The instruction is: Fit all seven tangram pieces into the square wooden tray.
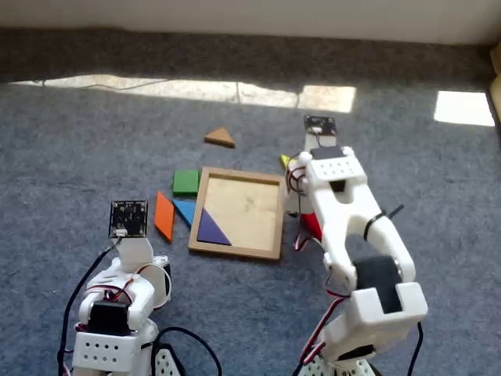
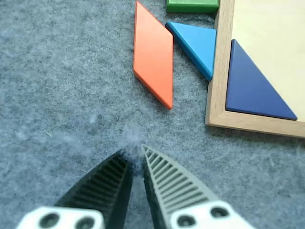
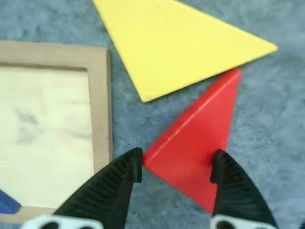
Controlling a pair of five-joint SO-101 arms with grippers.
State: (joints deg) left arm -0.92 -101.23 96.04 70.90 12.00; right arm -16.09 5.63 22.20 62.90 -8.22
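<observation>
Right arm grips a piece beside the tray; left arm idle, one piece seated.

Nearest, the left gripper (image 2: 135, 153) hangs over bare grey carpet (image 1: 70, 157) with its fingers pinched together on nothing. To the right, the right gripper (image 3: 177, 162) clasps the red triangle (image 3: 193, 129) by two edges, just right of the square wooden tray (image 1: 235, 251). The dark blue triangle (image 1: 210, 229) lies inside the tray in its near left corner. Left of the tray, the light blue triangle (image 1: 185, 210) lies against the rim. The orange parallelogram (image 1: 163, 215) is just left of that, and the green square (image 1: 185, 182) is a little farther back. Beyond the red triangle, meeting its far tip, lies the yellow triangle (image 3: 176, 43). Farthest, well apart from the tray, sits the brown triangle (image 1: 220, 138).
</observation>
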